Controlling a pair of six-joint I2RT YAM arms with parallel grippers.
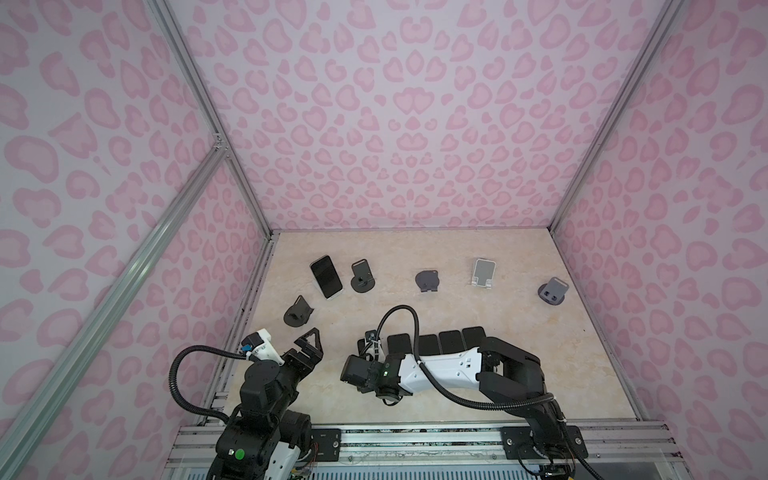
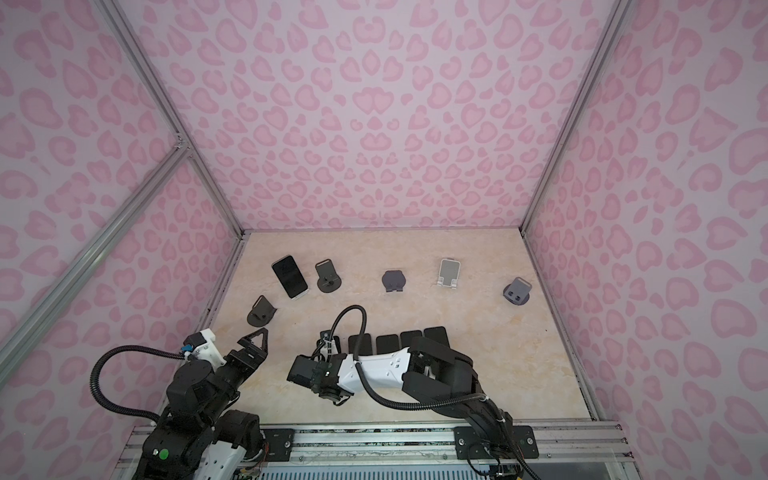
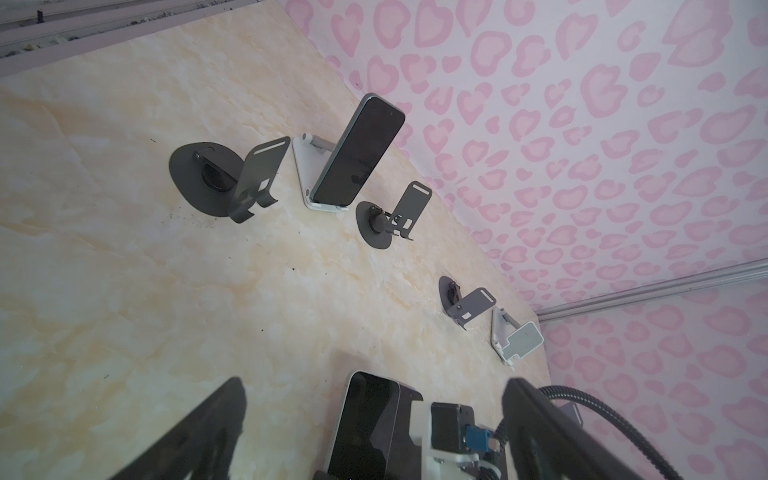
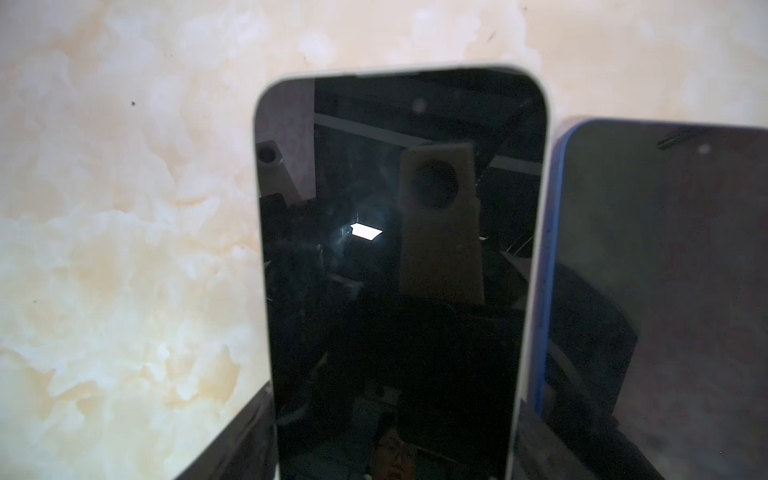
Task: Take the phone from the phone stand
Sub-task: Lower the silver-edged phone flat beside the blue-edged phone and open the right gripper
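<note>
A dark-screened phone (image 1: 326,276) (image 2: 289,276) (image 3: 357,153) leans upright on a white phone stand (image 1: 336,296) (image 3: 302,166) at the back left. My right gripper (image 1: 369,341) (image 2: 328,340) (image 4: 390,436) is low over the table near the front. It is open around a white-edged phone (image 4: 395,270) (image 3: 365,424) that lies beside a blue-edged phone (image 4: 665,291). One finger (image 4: 241,440) shows along each long edge of the white-edged phone. My left gripper (image 1: 307,343) (image 2: 253,338) (image 3: 374,386) is open and holds nothing, to the left of the right gripper.
Several phones (image 1: 451,338) lie flat in a row, partly under the right arm. Empty stands stand along the back: dark ones (image 1: 362,276) (image 1: 427,280) (image 1: 552,291), a silver one (image 1: 483,272), and a dark one (image 1: 298,311) nearer the left gripper. Pink patterned walls enclose the table.
</note>
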